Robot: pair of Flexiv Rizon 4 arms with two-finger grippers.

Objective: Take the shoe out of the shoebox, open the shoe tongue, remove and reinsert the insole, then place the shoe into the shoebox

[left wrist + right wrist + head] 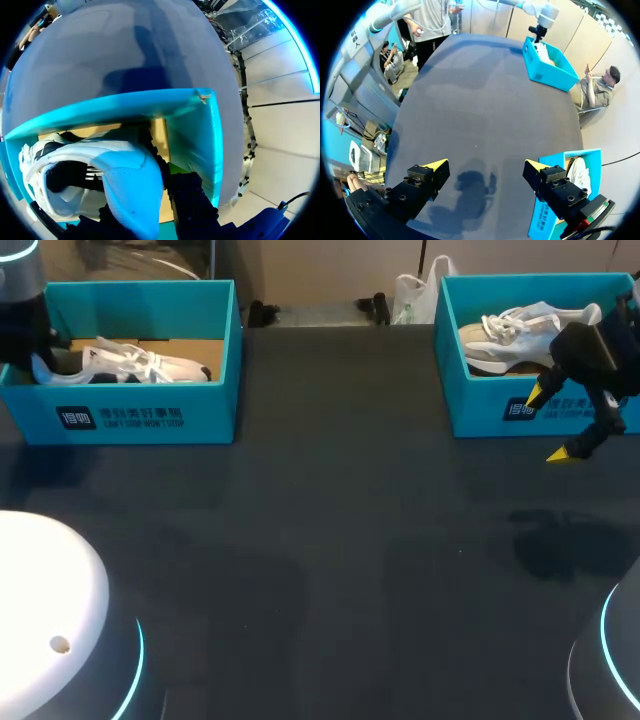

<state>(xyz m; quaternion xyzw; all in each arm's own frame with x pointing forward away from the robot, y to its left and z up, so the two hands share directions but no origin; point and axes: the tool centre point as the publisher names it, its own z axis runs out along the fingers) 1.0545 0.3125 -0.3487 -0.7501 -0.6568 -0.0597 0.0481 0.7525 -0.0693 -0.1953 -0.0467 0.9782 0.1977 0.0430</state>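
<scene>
Left gripper (150, 202) is clamping the shoe (100, 170) by its heel inside the teal box (195, 130); right gripper (485, 166) is hanging open beside the other box (480, 415), both white-lettered.

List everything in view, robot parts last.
teal cardboard shoeboxes: 2, teal, left shoebox at the table's far left, right shoebox at its far right
white lace-up sneakers: 2, white, left sneaker in the left shoebox, right sneaker in the right shoebox
dark grey table: 1, dark grey, under everything
left gripper: 1, black, inside the left shoebox at the sneaker's heel
right gripper: 1, black with yellow tips, open, over the table before the right shoebox
</scene>
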